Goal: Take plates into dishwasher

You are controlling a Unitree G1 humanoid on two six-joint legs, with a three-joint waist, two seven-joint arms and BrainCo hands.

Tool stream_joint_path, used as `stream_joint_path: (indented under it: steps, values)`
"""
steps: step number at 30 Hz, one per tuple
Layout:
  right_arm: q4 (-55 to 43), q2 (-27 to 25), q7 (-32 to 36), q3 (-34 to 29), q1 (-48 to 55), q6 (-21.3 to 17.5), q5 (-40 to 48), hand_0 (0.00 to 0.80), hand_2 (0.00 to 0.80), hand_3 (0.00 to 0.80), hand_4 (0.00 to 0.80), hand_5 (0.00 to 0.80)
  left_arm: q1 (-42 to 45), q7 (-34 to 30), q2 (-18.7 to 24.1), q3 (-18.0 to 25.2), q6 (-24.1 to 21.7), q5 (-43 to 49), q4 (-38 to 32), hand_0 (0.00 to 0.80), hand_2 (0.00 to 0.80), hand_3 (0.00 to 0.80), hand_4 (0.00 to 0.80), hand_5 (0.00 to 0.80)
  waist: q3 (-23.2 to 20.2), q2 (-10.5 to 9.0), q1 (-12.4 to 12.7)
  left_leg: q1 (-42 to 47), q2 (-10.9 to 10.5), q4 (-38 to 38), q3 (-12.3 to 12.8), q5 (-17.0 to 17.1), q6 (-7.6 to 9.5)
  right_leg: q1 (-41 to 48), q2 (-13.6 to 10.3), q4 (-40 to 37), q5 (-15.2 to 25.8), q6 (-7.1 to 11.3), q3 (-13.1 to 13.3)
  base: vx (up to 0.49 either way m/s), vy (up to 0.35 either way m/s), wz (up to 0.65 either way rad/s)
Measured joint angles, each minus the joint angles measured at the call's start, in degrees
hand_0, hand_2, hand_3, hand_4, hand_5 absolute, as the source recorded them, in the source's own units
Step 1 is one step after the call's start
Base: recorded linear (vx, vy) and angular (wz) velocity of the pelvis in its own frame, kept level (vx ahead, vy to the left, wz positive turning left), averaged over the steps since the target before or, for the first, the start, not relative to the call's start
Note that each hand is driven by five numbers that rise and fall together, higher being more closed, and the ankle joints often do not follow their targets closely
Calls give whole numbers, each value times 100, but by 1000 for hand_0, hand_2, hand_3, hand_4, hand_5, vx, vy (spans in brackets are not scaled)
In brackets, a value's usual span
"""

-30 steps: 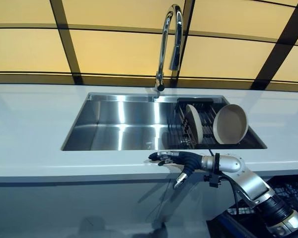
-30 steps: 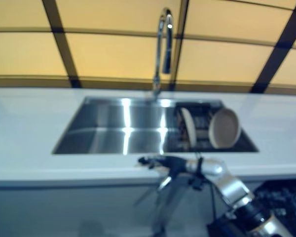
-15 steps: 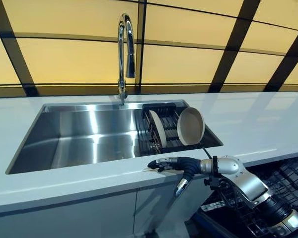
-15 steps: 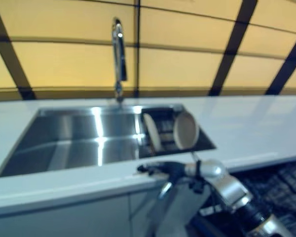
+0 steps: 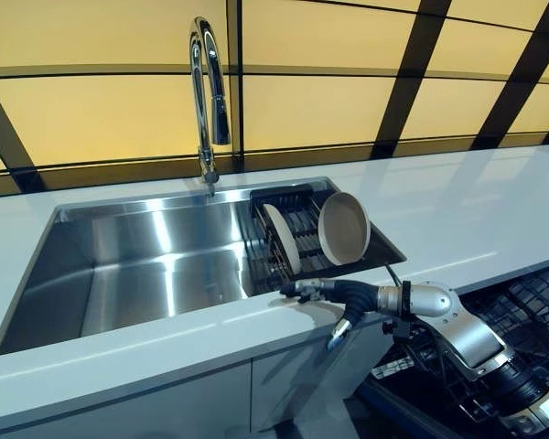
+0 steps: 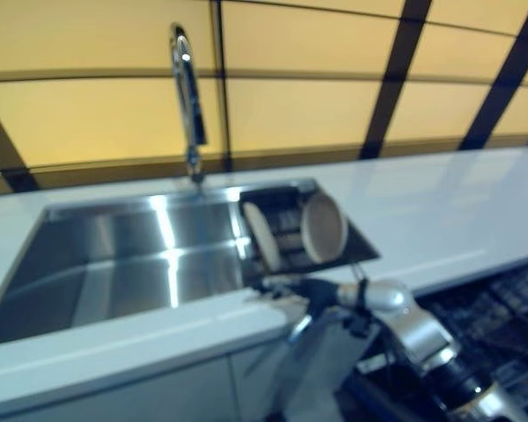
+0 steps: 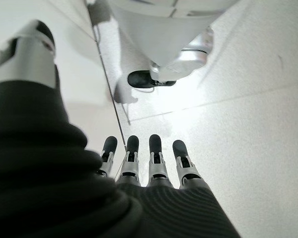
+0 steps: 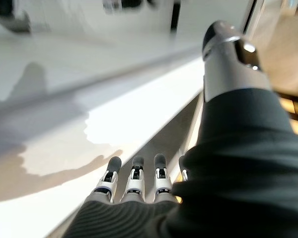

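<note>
Plates: two of them stand on edge in a dark rack [image 5: 288, 206] at the right end of the sink [image 5: 146, 256], a narrower plate [image 5: 282, 240] seen nearly edge-on and a round plate [image 5: 344, 228] leaning just beside it, both right of centre in the frame. Neither is held. The right hand [image 5: 322, 291] reaches in from the lower right with its fingers straight and empty, over the front lip of the counter [image 5: 457, 219] just in front of the rack. The open dishwasher rack [image 5: 522, 311] shows at the lower right edge. The risk from here, as I judge it, is a clumsy reach: the plates lean close together, so fingers going for one could knock the other over or chip it on the steel. The right wrist view confirms the straight fingers but shows only pale counter, no plate. The left hand [image 7: 139, 163] appears only in its own wrist view, open and hanging over what is probably the floor.
</note>
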Motion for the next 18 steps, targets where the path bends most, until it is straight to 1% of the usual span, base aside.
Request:
stream_joint_path:
  steps: [2, 5, 8, 11, 14, 16, 18]
  values:
    - [25, -129, -103, -57, -1, 4, 0, 0, 0, 0, 0, 0, 48, 0, 18, 5, 5, 1, 35, 0, 0, 0, 0, 0, -2, 2, 5, -14, -22, 10, -3, 8, -22, 2, -11, 18, -24, 14, -19, 14, 7, 5]
    - [188, -204, -341, -486, -12, 21, -2, 0, 0, 0, 0, 0, 71, -9, 7, 5, 3, 2, 56, 0, 0, 0, 0, 0, -1, -2, -2, -19, -46, 8, -13, 7, -24, 28, -4, 23, -54, 8, -60, 26, 9, 10]
    - [349, -486, -533, -751, -113, 6, 64, 0, 0, 0, 0, 0, 89, -23, 9, 5, 0, 2, 62, 0, 0, 0, 0, 0, 5, -16, 2, -10, -42, 0, -8, -3, -36, 64, -1, 22, -103, 11, -65, 35, 9, 8]
    - [791, -789, -848, -1132, -163, -7, 292, 0, 0, 0, 0, 0, 174, -31, 8, 4, -3, 7, 65, 0, 0, 0, 0, 0, 4, -52, -18, 26, -8, -24, 9, -34, -32, 96, 23, 2, -120, -8, -49, 45, 11, -2]
    - [1187, -957, -1241, -1359, -200, -1, 376, 0, 0, 0, 0, 0, 273, -29, 14, 4, -2, 11, 66, 0, 0, 0, 0, 0, -22, -120, -51, 77, 35, -26, 56, -60, -52, 132, 38, -1, -164, -15, 1, 32, 10, -7]
    - [1235, -985, -1422, -1407, -273, -1, 480, 0, 0, 0, 0, 0, 316, -30, 11, 3, 3, 12, 77, 0, 0, 0, 0, 0, -22, -154, -127, 83, 46, -24, 60, -57, -49, 128, 45, -1, -164, -14, 6, 18, 9, -2]
    - [1272, -1049, -1635, -1416, -324, -1, 481, 0, 0, 0, 0, 0, 319, -30, 11, 0, -2, 11, 67, 0, 0, 0, 0, 0, -27, -163, -148, 85, 44, -22, 65, -60, -52, 122, 58, -1, -144, -27, 13, 0, 0, 0]
